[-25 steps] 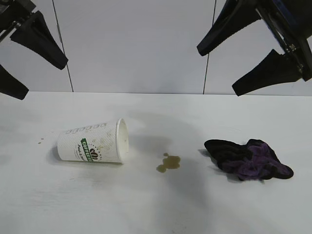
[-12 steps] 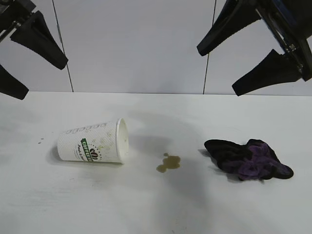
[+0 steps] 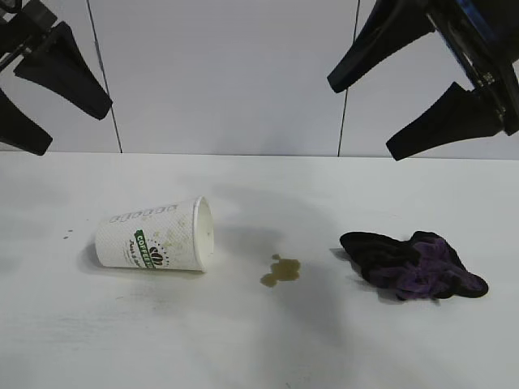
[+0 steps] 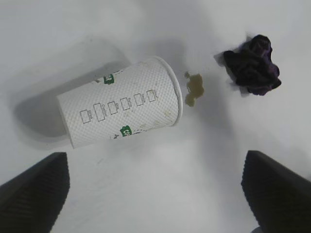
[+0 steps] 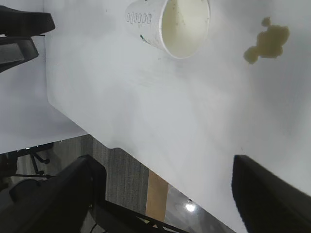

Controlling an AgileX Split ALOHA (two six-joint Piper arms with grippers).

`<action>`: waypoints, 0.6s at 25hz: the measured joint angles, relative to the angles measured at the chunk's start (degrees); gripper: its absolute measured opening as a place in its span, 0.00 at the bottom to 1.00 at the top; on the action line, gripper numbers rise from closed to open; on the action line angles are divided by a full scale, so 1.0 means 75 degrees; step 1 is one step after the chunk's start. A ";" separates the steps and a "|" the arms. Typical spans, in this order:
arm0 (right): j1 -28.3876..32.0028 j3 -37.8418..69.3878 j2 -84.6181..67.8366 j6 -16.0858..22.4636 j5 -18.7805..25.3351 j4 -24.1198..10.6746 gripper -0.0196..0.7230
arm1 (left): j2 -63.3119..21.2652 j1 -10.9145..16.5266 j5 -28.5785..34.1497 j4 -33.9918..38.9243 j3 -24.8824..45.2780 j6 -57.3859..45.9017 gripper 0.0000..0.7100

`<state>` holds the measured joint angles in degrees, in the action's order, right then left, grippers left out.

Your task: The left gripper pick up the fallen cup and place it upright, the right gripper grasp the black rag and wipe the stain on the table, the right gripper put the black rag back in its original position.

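Observation:
The white paper cup [image 3: 154,236] with a green logo lies on its side on the white table [image 3: 259,340], mouth toward the brown stain [image 3: 280,271]. The black and purple rag [image 3: 413,264] lies crumpled to the right of the stain. My left gripper [image 3: 61,121] hangs open high above the table's left end, over the cup. My right gripper [image 3: 361,117] hangs open high at the upper right, above the rag. The left wrist view shows the cup [image 4: 121,108], the stain [image 4: 195,89] and the rag [image 4: 252,64]. The right wrist view shows the cup's mouth [image 5: 180,24] and the stain [image 5: 266,41].
Tiny brown droplets [image 3: 67,235] lie left of the cup. A grey panelled wall [image 3: 227,73] stands behind the table. The right wrist view shows the table's edge [image 5: 97,136] and the floor beyond it.
The left gripper has turned slightly. Cup, stain, rag and right gripper have not moved.

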<state>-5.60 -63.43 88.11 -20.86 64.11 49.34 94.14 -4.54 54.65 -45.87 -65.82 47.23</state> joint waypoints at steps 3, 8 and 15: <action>0.0000 0.0000 0.0000 0.0000 0.0054 0.0003 0.76 | 0.0000 -0.0513 0.0015 0.0624 -0.0405 0.1364 0.98; 0.0000 0.0000 0.0000 0.0007 0.0054 0.0003 0.76 | 0.0000 -0.1898 -0.0516 0.3215 -0.1206 0.2003 0.98; 0.0000 0.0000 0.0000 0.0142 0.0054 0.0009 0.76 | 0.0605 -0.3458 -0.1180 0.7017 -0.1284 0.1365 0.98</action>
<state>-5.60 -63.43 88.11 -19.80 64.51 49.41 98.67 -30.47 45.79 6.76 -75.45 57.47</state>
